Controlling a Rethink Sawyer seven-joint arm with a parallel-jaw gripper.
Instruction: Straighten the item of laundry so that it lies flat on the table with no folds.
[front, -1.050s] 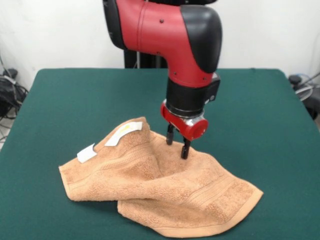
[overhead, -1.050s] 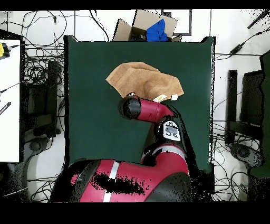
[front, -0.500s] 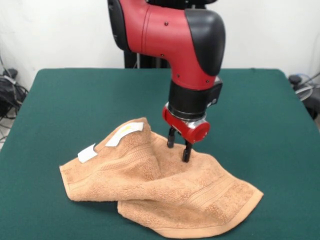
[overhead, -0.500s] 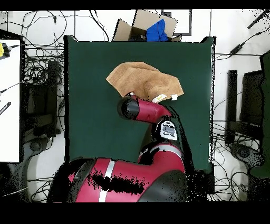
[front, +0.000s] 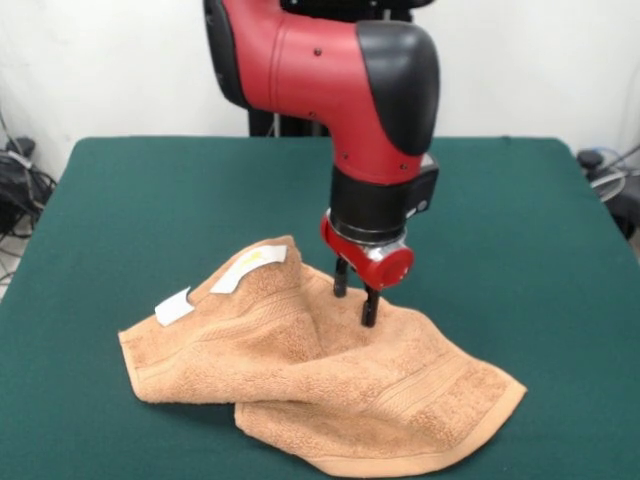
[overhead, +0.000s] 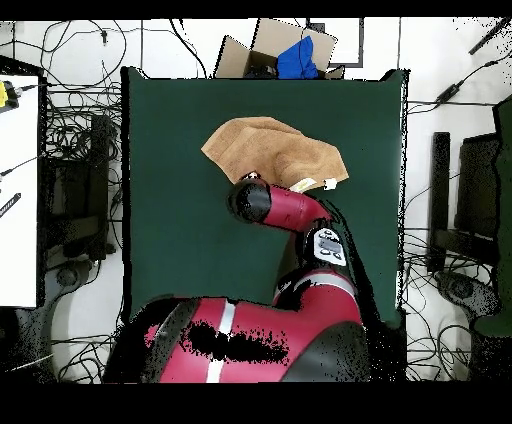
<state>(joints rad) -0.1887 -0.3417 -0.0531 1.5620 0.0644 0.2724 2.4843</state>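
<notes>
the gripper (front: 356, 296) hangs at the towel's (front: 310, 370) far edge, its two dark fingers (front: 370, 305) spread a little apart, one tip behind the raised fold and the other pressing at the cloth just beside it — nothing is pinched between them as far as the front view shows. compared with half a second ago the arm (front: 330, 80) has shifted slightly toward the left of the front view and the wrist has turned a touch, but the gripper has barely changed height and the towel has not moved at all. the same hump rises in the middle, the same flap is doubled over at the near side, and the white label (front: 173, 306) sits at its left edge as before. the towel lies crumpled on the green table (front: 140, 200), toward the near side in the front view; from overhead it shows as a bunched tan shape (overhead: 275, 150) just beyond the arm's elbow, the gripper itself hidden beneath. so the change is only a small lining-up over the fold — the straightening proper has not started, and a grasp on that ridge looks like the next need.
</notes>
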